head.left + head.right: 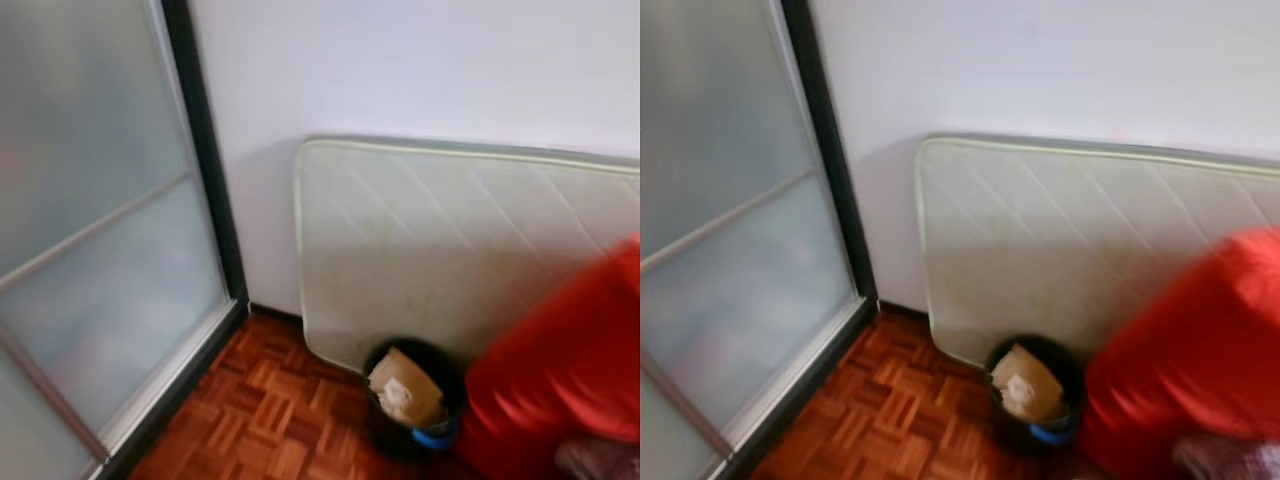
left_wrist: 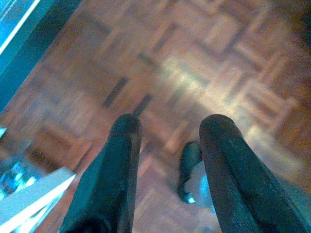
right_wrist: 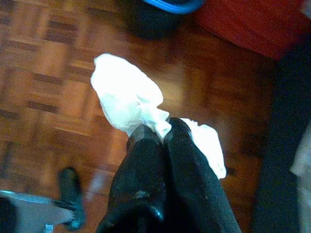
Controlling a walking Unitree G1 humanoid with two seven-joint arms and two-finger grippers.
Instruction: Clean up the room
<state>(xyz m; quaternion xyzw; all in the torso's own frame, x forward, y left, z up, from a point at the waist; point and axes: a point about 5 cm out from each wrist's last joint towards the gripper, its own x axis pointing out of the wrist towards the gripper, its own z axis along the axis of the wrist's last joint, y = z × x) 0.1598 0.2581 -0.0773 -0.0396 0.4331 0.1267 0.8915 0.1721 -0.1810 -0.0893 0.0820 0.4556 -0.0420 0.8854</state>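
Right tool point(image 3: 160, 131) pinches white tissue point(image 3: 127, 99) above parquet floor point(image 3: 43, 73).

No text, label, brand, number or sign can be read anywhere in these pictures. The crumpled brown paper bag point(image 1: 405, 388) standing in the round black waste bin point(image 1: 415, 440) carries a pale patch that could be a label, but the blur leaves nothing legible on it. The quilted cream mattress point(image 1: 450, 240) leaning against the white wall and the frosted glass sliding door point(image 1: 100, 230) with its dark frame show plain surfaces without any marking.
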